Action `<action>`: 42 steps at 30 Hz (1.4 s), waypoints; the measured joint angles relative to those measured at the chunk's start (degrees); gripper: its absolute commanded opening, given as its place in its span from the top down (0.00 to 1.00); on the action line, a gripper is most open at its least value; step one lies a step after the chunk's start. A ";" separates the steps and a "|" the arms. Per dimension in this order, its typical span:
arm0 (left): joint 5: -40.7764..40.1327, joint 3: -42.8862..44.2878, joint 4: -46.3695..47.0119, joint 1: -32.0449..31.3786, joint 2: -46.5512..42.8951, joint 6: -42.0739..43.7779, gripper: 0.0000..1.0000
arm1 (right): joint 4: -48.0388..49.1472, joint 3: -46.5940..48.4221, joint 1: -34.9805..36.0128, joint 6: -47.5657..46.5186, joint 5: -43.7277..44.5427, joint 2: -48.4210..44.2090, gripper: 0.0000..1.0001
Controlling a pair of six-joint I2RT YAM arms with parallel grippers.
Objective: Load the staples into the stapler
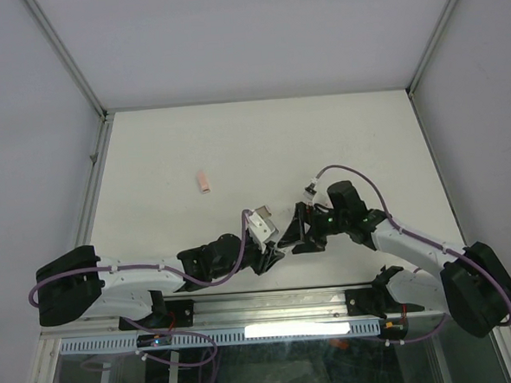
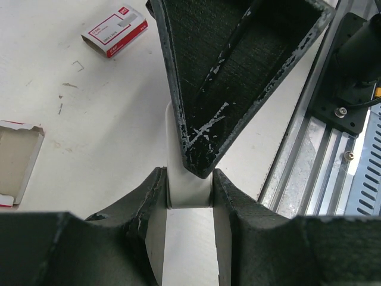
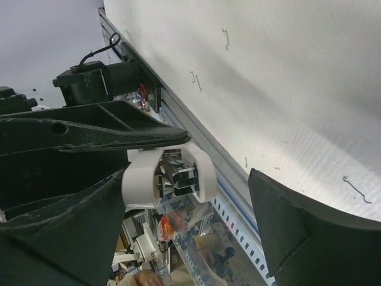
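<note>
While the left end effector [image 2: 189, 196] clamps the stapler [image 2: 172, 149], staples [image 2: 115, 31] lie well apart.

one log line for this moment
left tool: shut on stapler | right tool: open by stapler | staples: on table | loading: not yet done

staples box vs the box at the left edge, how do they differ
The staples box is closed, printed face up; the open box shows its inside, flaps spread. The staples box is wholly in frame; the open box is cut by the edge. Both are white card with red.
</note>
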 measured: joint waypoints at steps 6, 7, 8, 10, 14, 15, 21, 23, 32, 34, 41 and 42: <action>0.09 -0.04 -0.44 0.02 -0.42 -0.13 1.00 | 4.09 -0.31 0.15 2.73 -2.05 0.13 1.00; 0.17 -0.09 -0.61 0.13 -0.68 -0.35 1.00 | 4.87 -0.76 -0.09 3.17 -2.34 0.13 1.00; 0.20 -0.09 -0.90 0.13 -0.76 -0.44 1.00 | 5.40 -1.03 -0.09 3.48 -2.40 0.13 1.00; 0.22 -0.11 -1.11 0.04 -0.92 -0.39 1.00 | 6.38 -1.55 0.02 4.90 -2.58 0.09 1.00; 0.24 -0.11 -1.36 0.04 -1.14 -0.39 1.00 | 8.11 -2.43 0.04 6.84 -2.67 -0.22 0.79; 0.24 -0.11 -1.36 0.04 -1.18 -0.39 1.00 | 8.26 -2.43 0.04 6.95 -2.67 -0.24 0.55; 0.52 -0.11 -0.87 0.00 -1.57 -0.63 1.00 | 7.65 -1.97 0.35 6.38 -2.03 -1.42 0.15; 0.52 -0.11 -0.72 0.00 -1.92 -0.94 1.00 | 6.03 -1.05 0.31 5.27 -1.03 -2.32 0.14; -3.39 2.78 -9.62 3.89 -2.69 -7.13 1.00 | -8.41 8.37 -2.84 -3.02 15.76 -7.93 0.15; -3.85 5.81 -14.36 10.36 -2.21 -9.75 1.00 | -11.85 11.61 -3.15 -5.14 22.36 -8.33 0.16; -7.85 10.84 -23.23 40.41 -2.60 -16.96 1.00 | -17.18 15.58 -3.21 -10.82 38.60 -8.59 0.15; -8.20 10.86 -23.87 43.43 -2.49 -17.42 1.00 | -17.77 15.58 -3.21 -11.47 40.41 -8.59 0.15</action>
